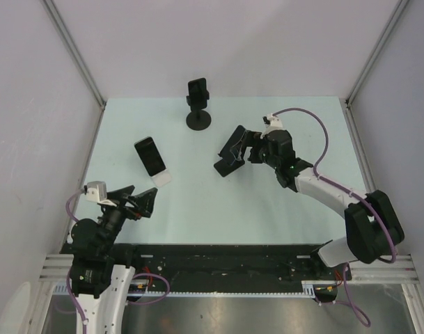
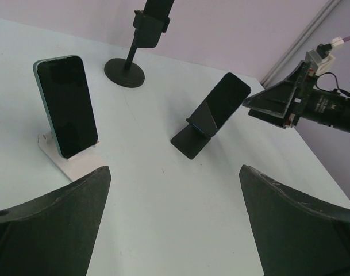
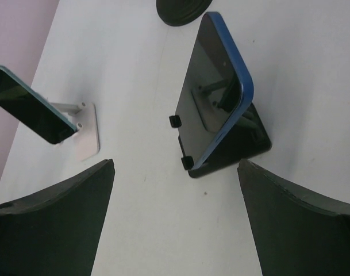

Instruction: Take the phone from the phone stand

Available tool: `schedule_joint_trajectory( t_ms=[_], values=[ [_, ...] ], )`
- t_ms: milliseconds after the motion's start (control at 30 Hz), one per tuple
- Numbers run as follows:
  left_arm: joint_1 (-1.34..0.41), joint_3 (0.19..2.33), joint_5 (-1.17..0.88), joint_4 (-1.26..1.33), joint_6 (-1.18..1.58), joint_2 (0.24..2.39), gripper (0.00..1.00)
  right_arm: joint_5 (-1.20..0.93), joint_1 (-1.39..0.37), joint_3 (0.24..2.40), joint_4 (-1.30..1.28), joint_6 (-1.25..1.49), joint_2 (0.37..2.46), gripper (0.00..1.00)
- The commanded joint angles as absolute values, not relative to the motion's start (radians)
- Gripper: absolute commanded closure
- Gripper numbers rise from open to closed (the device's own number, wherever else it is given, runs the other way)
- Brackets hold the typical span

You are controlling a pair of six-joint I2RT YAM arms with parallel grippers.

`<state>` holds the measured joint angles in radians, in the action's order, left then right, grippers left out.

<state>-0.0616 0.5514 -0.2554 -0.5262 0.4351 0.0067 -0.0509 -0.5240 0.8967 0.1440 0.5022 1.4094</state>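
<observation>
Showing stand (image 3: pixel 246 144) lips holding phone (image 3: pixel 206 98), rt wrist only

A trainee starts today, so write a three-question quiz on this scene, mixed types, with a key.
1. True or false: the right end effector is shut on the blue-edged phone.
2. How many phones sit on stands? A) two B) three C) four
3. Fill in: the teal-edged phone stands nearer the ____ end effector.
Key: 1 false, it is open and the phone rests on its black stand; 2 B; 3 left end effector.
</observation>
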Motion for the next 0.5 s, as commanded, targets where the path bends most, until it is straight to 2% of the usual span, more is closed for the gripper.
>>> schedule_joint_trajectory(
  t_ms=[0,133,467],
  values=[
    [-0.074,0.54,-0.281,-0.492,0.436,-0.13,0.0,-0.045,-0.508,0.902,0.367,0.52,1.48,0.07],
    [-0.074,0.532,-0.262,-0.482,0.437,-0.129,0.0,-0.06,-0.492,0.902,0.416,0.52,1.532,0.15],
    [-0.074,0.541,-0.264,-0.482,0.423,-0.075,0.0,-0.112,-0.422,0.903,0.511,0.541,1.617,0.29]
  ],
)
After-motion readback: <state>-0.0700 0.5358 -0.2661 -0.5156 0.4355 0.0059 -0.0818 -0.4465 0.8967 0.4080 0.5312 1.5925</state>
